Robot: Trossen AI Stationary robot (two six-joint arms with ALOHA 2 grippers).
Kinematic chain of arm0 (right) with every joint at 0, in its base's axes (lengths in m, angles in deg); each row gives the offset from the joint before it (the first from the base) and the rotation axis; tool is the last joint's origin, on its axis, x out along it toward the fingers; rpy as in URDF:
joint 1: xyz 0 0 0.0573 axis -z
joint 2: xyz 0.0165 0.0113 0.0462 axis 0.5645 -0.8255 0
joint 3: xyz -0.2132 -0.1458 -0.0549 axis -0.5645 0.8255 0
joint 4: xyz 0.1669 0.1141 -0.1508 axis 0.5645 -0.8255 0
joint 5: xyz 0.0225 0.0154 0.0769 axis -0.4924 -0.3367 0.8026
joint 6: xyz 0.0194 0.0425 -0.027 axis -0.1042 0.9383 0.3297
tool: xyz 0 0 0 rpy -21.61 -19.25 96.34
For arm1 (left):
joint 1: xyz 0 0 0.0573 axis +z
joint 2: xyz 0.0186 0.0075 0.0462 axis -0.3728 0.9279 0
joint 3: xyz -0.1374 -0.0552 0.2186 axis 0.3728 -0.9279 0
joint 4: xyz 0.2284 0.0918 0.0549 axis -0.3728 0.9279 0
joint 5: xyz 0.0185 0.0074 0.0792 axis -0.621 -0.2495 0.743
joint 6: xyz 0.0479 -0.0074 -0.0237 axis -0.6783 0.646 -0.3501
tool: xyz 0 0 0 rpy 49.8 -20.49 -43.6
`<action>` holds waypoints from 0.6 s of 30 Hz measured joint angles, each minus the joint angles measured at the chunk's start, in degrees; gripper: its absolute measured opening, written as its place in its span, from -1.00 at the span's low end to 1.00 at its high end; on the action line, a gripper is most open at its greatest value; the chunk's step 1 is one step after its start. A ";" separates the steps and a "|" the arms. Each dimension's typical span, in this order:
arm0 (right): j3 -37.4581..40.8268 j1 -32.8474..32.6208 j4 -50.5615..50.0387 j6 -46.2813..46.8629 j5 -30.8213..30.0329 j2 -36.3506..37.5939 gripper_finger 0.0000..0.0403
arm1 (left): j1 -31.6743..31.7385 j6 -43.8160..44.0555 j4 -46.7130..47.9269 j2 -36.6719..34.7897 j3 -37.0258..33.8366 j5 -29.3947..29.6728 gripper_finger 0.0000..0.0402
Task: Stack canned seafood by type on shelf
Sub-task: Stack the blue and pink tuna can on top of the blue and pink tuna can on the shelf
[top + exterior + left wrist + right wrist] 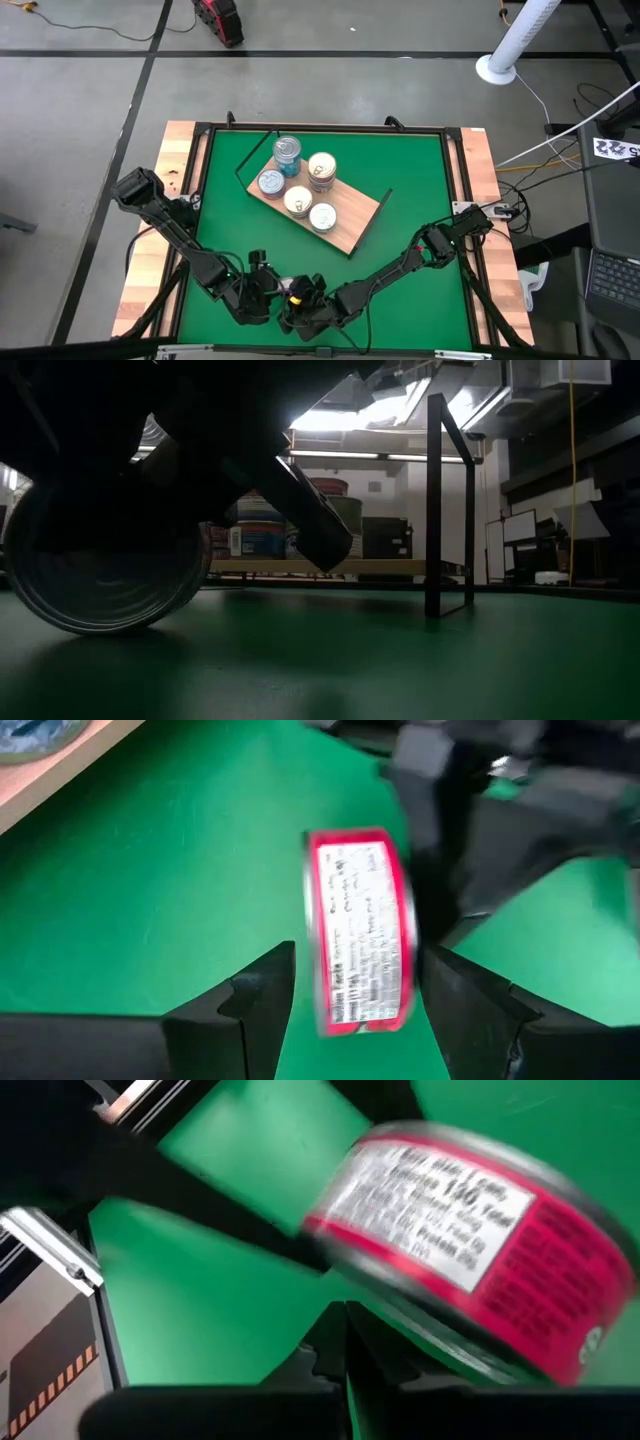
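Five tins (299, 183) shelved on board (352, 228), frame centre. Red-labelled tin (360, 930) outstanding, bottom centre, between left gripper (355, 1010) fingers, spread, ungripped; right gripper (345, 1350) closed, empty.

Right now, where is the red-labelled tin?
High view: the red-labelled tin lies on the green mat at the near edge, between the left pincer and right pincer.

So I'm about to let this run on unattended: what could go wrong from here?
1. The red-labelled round tin stands on its edge between the open left gripper's fingers, not clamped; it may roll off.
2. The shut right gripper crowds that tin; the arms could collide.
3. The light-brown wooden shelf board already holds several tins, leaving little room.
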 joint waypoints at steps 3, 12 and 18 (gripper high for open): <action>0.00 0.00 0.01 -0.02 0.99 0.00 -0.96 | 0.18 0.05 -0.02 0.00 -1.27 0.00 0.02; 0.00 -0.02 0.00 -0.22 2.26 0.00 -0.96 | 0.46 -2.55 0.05 0.00 -2.57 0.00 0.02; 0.00 -0.04 0.00 -1.66 5.58 0.00 -0.96 | 0.02 -13.17 0.02 0.00 -2.57 -0.42 0.02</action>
